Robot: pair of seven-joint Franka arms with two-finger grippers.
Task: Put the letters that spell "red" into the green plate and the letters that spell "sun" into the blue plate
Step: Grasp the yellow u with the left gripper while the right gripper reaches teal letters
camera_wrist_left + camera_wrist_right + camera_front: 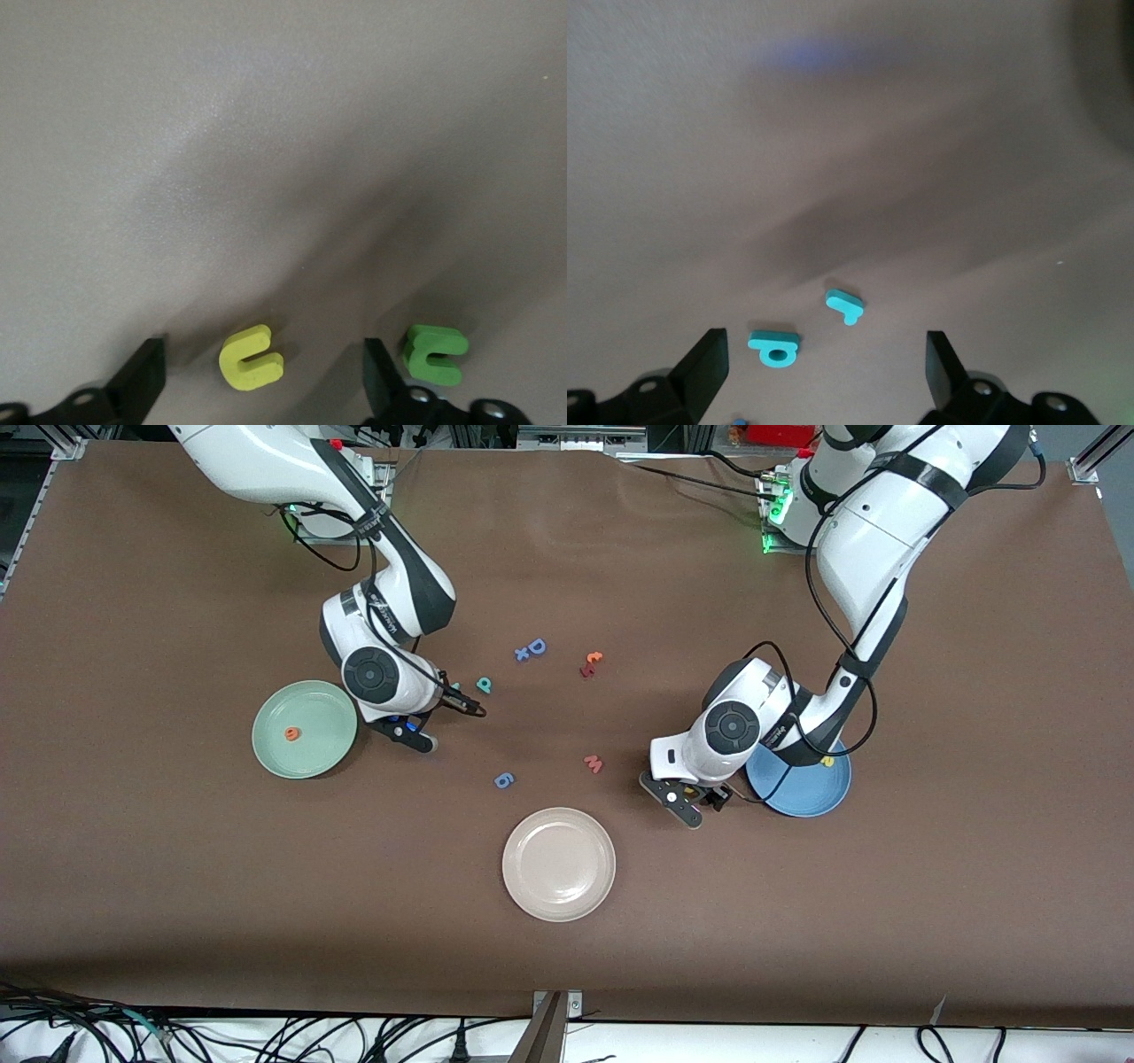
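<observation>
Starting at the right arm's end of the brown surface, you have the green plate with the orange "e" lying in it, just beside the right pincer.

The right pincer hangs low over the surface with its fingers spread wide and nothing between them. The right wrist view shows the teal "d" and teal "r" flat on the surface just ahead of the fingertips, near each other but apart.

Toward the middle, well clear of either pincer: a blue "D", a red-orange letter pair, a blue "6", a pink "w", and a cream plate nearest the front camera.

The left pincer is low over the surface just beside the blue plate, fingers spread, holding nothing. The yellow "u" lies between them; the green "n" lies just outside one finger. A yellow letter sits in the blue plate, partly hidden by the arm.
</observation>
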